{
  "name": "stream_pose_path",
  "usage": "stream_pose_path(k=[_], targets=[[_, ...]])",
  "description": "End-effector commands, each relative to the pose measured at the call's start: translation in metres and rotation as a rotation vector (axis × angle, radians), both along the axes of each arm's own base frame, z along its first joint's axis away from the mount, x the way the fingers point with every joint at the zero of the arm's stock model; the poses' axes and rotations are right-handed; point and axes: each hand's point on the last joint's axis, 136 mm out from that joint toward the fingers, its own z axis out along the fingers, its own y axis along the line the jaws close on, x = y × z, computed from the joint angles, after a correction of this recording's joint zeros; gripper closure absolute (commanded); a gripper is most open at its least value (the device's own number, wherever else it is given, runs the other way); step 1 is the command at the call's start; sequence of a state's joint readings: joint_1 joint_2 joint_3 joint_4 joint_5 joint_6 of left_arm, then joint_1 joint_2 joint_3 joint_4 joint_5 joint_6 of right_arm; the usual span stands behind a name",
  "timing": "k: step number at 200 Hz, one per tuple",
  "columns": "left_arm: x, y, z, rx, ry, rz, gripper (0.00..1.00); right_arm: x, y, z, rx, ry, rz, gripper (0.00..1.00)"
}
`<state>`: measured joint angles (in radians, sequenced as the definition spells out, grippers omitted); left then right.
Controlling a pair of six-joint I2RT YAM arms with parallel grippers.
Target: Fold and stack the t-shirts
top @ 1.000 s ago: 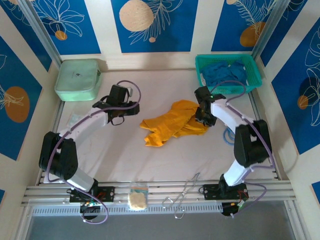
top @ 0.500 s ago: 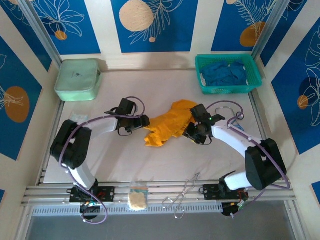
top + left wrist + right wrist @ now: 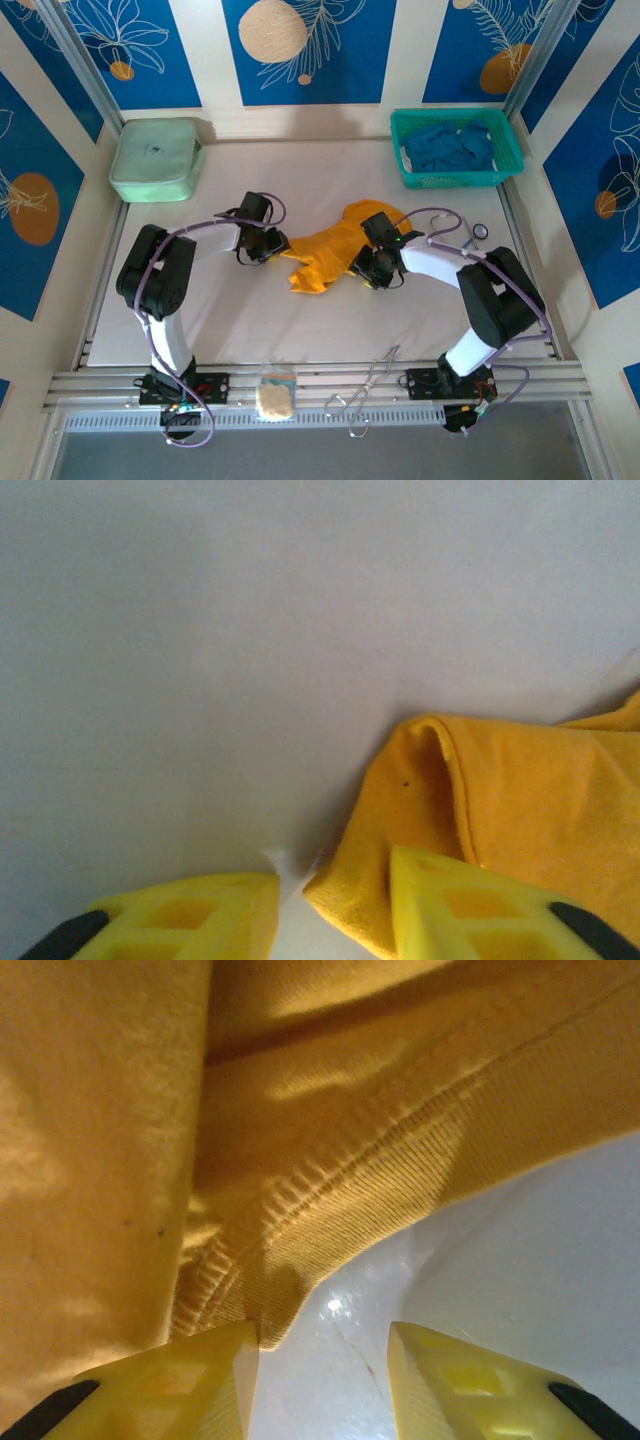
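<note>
Lying crumpled near the middle of the table [image 3: 250, 310], the orange shirt [image 3: 335, 245] stretches from about 7 o'clock to 1 o'clock, with folds bunched along its length. The left gripper [image 3: 268, 243] sits low at the shirt's 9 o'clock edge. In its wrist view its fingers [image 3: 440, 900] stand apart, nothing pinched between them. A hemmed corner of the shirt [image 3: 520, 800] reaches into the gap and under one finger. The right gripper [image 3: 368, 268] is at the shirt's 4 o'clock edge, also low. Its jaws are parted over bare table, and a ribbed hem of the shirt [image 3: 150, 1110] touches one finger [image 3: 200, 1380] without being clamped. The blue shirts [image 3: 450, 148] lie heaped in the basket [image 3: 455, 181] at the table's 1 o'clock corner. A mint lidded box lies at 11 o'clock.
</note>
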<state>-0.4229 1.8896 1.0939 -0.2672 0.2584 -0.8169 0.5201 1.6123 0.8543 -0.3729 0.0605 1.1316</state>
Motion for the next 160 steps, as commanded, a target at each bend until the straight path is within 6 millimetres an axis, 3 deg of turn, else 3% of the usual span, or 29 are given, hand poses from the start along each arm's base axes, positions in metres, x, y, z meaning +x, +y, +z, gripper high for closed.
stream_pose_path(k=[1, 21, 59, 89, 127, 160], targets=[[0.067, -0.062, 0.007, -0.182, -0.262, -0.067, 0.65, 0.016, 0.011, 0.002, 0.02, -0.026, -0.033, 0.61], [0.072, -0.072, 0.005, -0.211, -0.26, -0.076, 0.64, 0.017, 0.011, -0.006, 0.012, -0.019, -0.043, 0.62], [0.062, -0.088, 0.003, -0.244, -0.247, -0.105, 0.39, 0.02, 0.011, -0.006, 0.0, -0.036, -0.041, 0.62], [0.052, -0.09, 0.002, -0.252, -0.253, -0.103, 0.29, 0.023, 0.009, 0.006, -0.014, -0.082, -0.039, 0.62], [0.056, -0.106, -0.011, -0.27, -0.232, -0.116, 0.27, 0.026, 0.007, 0.023, -0.03, -0.134, -0.031, 0.62], [0.065, -0.125, -0.016, -0.267, -0.224, -0.128, 0.36, 0.027, 0.002, 0.029, -0.053, -0.146, -0.027, 0.62]])
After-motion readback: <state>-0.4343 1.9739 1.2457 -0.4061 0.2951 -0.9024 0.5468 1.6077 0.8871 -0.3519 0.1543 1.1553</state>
